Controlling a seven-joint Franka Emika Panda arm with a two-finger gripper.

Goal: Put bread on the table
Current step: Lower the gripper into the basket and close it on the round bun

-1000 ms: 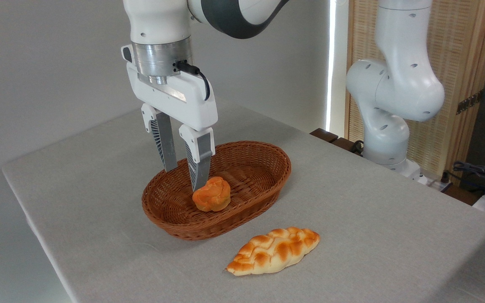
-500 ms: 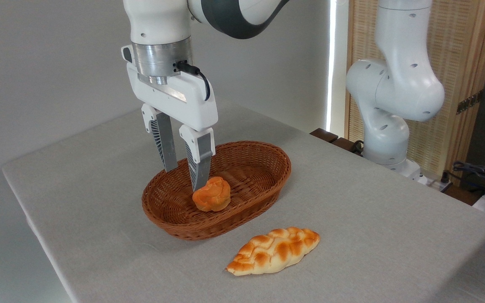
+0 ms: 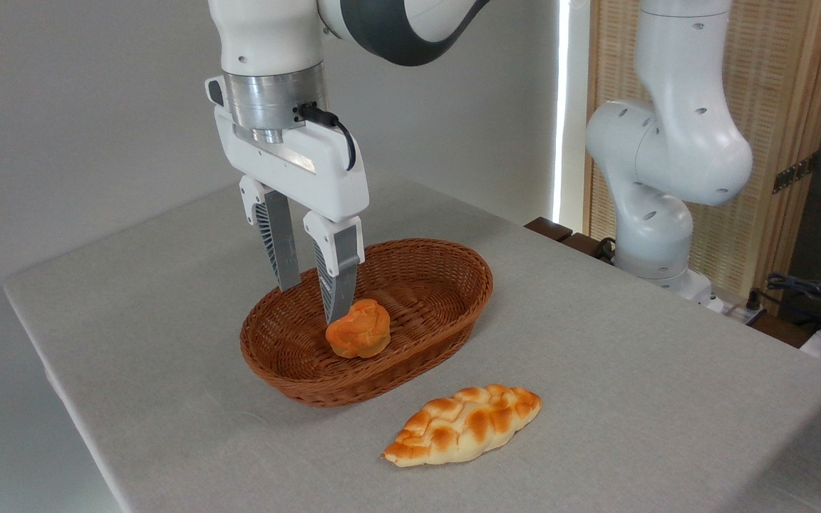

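bread (image 3: 358,328) sits inside the basket (image 3: 446,271), pincer (image 3: 311,303) spread and empty just above-left of it, looks light and squashy so i'd pinch it gently across the middle of its lobed sides before lifting to the table (image 3: 631,370).

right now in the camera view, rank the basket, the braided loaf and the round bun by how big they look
1. basket, clearly largest
2. braided loaf, though it lies nearer the camera, which flatters it a little
3. round bun, smallest, lying in the basket beside the open gripper
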